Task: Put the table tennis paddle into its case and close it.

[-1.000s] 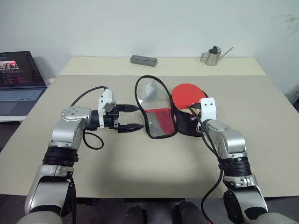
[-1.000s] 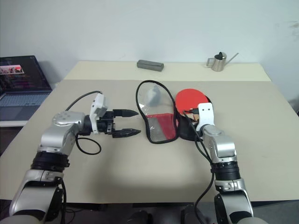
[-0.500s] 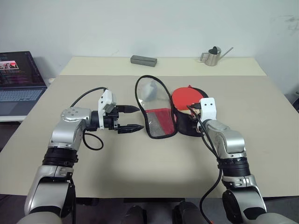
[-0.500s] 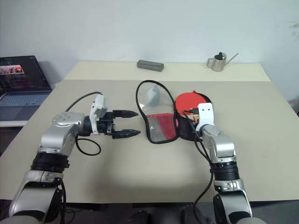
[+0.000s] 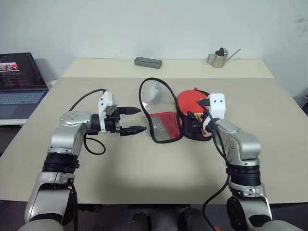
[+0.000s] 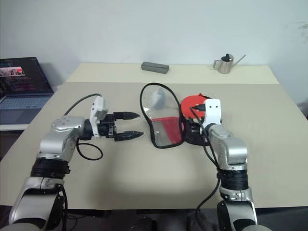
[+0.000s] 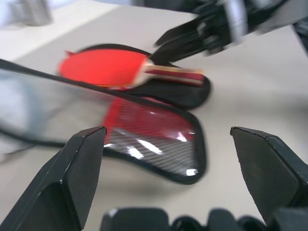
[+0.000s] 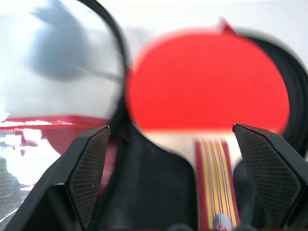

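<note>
My paddle lies in the black half of the open case, mid-desk. Both sets of jaws are released — left gripper, right gripper. Next I'd fold the clear flap over slowly, without bumping the paddle.

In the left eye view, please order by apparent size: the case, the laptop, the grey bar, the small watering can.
1. case
2. laptop, partly cut off
3. grey bar and watering can: look alike, unranked.
</note>
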Available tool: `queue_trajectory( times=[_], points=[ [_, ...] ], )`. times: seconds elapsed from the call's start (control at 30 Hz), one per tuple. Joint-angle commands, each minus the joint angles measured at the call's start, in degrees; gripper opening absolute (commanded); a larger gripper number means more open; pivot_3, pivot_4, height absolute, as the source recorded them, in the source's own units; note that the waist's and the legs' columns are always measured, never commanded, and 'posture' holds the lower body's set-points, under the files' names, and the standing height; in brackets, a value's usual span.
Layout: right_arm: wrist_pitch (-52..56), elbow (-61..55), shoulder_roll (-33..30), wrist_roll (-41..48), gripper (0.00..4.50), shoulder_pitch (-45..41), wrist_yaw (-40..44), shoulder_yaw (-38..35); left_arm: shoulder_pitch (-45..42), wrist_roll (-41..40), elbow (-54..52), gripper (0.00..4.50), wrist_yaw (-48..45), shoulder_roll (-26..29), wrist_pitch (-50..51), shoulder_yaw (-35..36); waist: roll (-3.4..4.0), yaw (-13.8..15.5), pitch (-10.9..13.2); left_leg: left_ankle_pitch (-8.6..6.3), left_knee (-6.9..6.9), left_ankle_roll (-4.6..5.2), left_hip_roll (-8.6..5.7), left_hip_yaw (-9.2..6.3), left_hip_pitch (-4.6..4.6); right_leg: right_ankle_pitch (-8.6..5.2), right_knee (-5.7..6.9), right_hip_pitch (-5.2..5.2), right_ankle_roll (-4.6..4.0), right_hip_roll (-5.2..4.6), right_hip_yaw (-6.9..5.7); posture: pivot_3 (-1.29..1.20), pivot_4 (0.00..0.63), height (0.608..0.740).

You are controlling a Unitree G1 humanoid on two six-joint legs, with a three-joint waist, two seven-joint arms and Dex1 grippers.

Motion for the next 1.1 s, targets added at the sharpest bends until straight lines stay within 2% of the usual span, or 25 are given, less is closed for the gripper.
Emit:
queue_trajectory(
  times=[0.03, 0.23, 0.43, 0.6, 0.67, 0.87, 1.1],
  points=[
    [1.86, -5.81, -4.3, 2.36, 4.48, 1.96, 4.26, 0.54, -0.83, -0.48, -0.29, 4.5, 1.29, 0.02, -1.09, 1.97, 0.0, 0.03, 0.0, 0.0, 0.0, 0.0, 0.0, 0.0, 0.0, 0.0, 0.0, 0.0, 0.0, 0.0, -0.01, 0.0, 0.15, 0.74],
    [-0.31, -6.9, -12.91, 3.03, 4.48, 5.09, 9.87, 1.79, -2.51, 2.05, 4.92, 4.5, 4.05, -0.2, -3.89, 1.82, 0.0, 0.07, 0.0, 0.0, 0.0, 0.01, -0.01, 0.01, 0.02, 0.0, 0.01, 0.02, 0.0, 0.0, -0.01, 0.0, 0.15, 0.74],
    [-1.67, -7.5, -14.54, 3.23, 4.48, 5.47, 10.89, 2.03, -4.29, 4.64, 11.36, 4.5, 6.7, 0.05, -7.72, 2.34, -0.01, -0.16, 0.0, 0.0, 0.0, 0.01, 0.01, 0.01, 0.02, 0.0, 0.02, 0.01, 0.0, 0.04, 0.0, 0.0, 0.15, 0.74],
    [-3.19, -10.55, -16.29, 6.99, 4.48, 6.18, 16.98, 2.39, -7.69, 6.73, 18.73, 4.5, 8.38, 1.12, -10.82, 2.74, -0.01, 0.03, 0.0, 0.0, 0.01, 0.01, 0.0, 0.0, 0.0, 0.0, 0.0, 0.0, 0.0, 0.03, -0.03, 0.0, 0.15, 0.74],
    [-3.72, -10.9, -16.9, 8.22, 4.48, 6.33, 18.65, 2.23, -9.31, 9.99, 23.35, 4.5, 10.65, 1.28, -14.13, 1.4, -0.02, 0.11, -0.01, 0.0, 0.01, 0.01, -0.01, -0.02, 0.0, 0.0, 0.0, 0.01, 0.0, 0.03, -0.05, 0.0, 0.15, 0.74],
    [-2.85, -12.23, -19.99, 12.21, 4.48, 6.68, 22.95, 1.45, -15.68, 17.42, 36.58, 4.5, 16.81, -2.88, -22.01, -2.06, -0.03, 0.51, -0.01, 0.0, 0.02, 0.01, -0.04, -0.01, 0.0, 0.0, 0.0, 0.03, 0.0, 0.02, -0.08, 0.0, 0.15, 0.74],
    [-1.81, -12.78, -22.86, 14.09, 4.48, 8.07, 23.23, 0.68, -19.99, 21.45, 45.28, 4.5, 17.31, -7.63, -26.5, -3.94, -0.08, 0.46, -0.02, 0.0, 0.03, 0.01, -0.06, -0.01, -0.05, 0.0, -0.03, 0.01, 0.01, -0.01, -0.11, 0.0, 0.15, 0.74]
  ],
)
